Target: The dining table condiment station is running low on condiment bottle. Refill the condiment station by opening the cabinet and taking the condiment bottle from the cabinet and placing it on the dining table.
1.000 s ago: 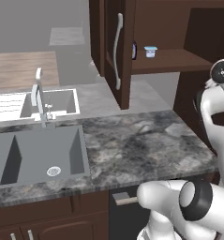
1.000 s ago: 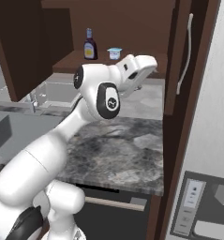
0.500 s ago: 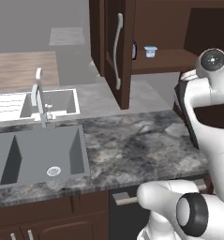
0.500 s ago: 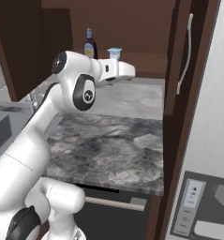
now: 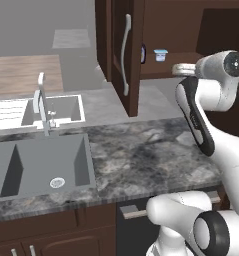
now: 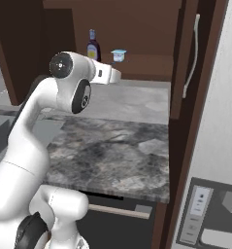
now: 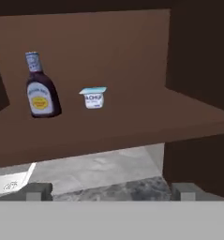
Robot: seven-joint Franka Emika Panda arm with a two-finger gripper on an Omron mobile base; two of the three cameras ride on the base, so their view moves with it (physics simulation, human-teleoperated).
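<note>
cabinet [image 6: 185, 73] open | condiment bottle [image 7: 40, 89] upright on its shelf, left of the small cup [image 7: 93, 98] (well apart) | my tool [image 7: 108, 190] spread, holding nothing

Dark purple condiment bottle [image 7: 41, 90] — upright on the open cabinet [image 7: 132, 56] shelf, yellow-and-white label.

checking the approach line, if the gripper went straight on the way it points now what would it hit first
Probably the brown back wall of the open dark brown wooden cabinet. The open gripper aims between the small white yogurt cup and the side wall, with the dark purple condiment bottle further left. Depth is unclear.
</note>
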